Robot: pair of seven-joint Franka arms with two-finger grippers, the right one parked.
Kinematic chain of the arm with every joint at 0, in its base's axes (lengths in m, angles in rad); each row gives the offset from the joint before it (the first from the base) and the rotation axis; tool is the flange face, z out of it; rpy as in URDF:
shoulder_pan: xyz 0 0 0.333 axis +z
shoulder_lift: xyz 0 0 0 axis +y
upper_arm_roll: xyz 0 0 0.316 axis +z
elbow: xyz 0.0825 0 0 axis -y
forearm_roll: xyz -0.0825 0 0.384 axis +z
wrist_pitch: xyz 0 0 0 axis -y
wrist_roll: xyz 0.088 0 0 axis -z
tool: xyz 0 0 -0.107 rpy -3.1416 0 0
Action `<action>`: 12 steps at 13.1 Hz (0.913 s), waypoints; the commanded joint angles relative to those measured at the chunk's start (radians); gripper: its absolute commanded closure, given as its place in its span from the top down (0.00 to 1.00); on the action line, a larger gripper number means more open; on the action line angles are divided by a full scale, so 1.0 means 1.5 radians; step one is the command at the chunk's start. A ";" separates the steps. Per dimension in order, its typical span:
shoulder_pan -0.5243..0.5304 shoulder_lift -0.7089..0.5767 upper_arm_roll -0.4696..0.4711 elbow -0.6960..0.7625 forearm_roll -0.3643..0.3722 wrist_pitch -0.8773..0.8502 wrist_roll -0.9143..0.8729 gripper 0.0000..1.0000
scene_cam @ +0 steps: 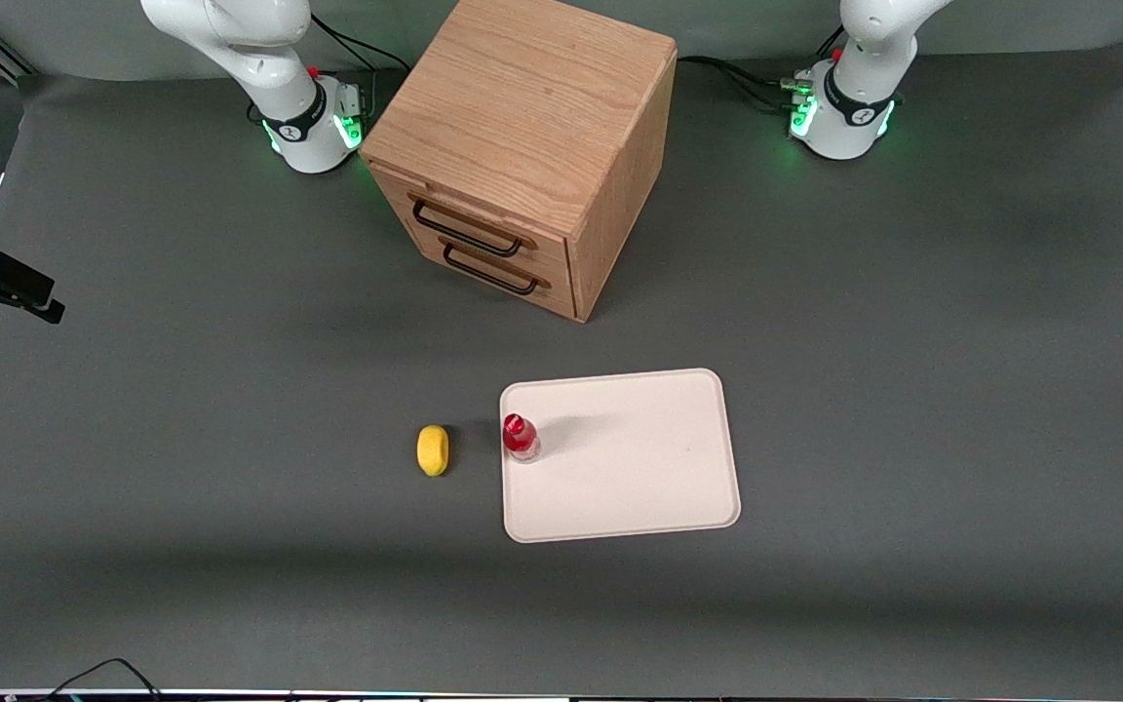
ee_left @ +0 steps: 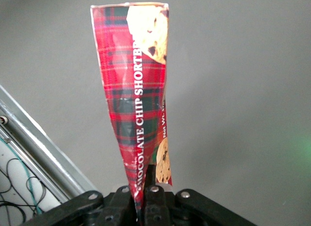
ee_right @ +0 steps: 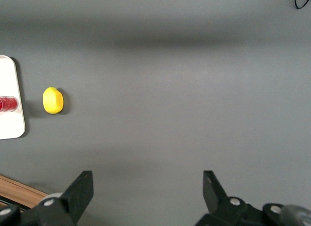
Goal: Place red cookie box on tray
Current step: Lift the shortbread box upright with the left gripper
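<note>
My gripper [ee_left: 146,199]: it is pinched tight on one end of the red cookie box [ee_left: 138,95]. It is lifted off the table and the front camera cannot see it.
Cookie box: it sticks straight out from my fingers, over bare gray table, near a metal rail at the table edge. It is not on the tray yet.
How it feels, I think: light and stiff, made of thin card. A hard squeeze could dent it. It is long, so holding one end may let it swing. Holding the middle would be steadier.
Lemon [scene_cam: 433,449]: small and yellow, on the table beside the tray.
Tray [scene_cam: 639,478]: flat and pale pink, mostly bare.
Red-capped bottle [scene_cam: 520,437]: stands on the tray's edge nearest the lemon.
Wooden drawer cabinet [scene_cam: 522,146]: farther from the front camera than the tray.
</note>
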 commanded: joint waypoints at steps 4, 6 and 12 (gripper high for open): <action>-0.027 -0.040 -0.225 0.031 0.062 -0.095 -0.374 0.00; -0.032 -0.034 -0.316 0.051 0.067 -0.112 -0.517 0.00; -0.049 0.040 -0.553 0.052 0.066 -0.089 -0.985 0.00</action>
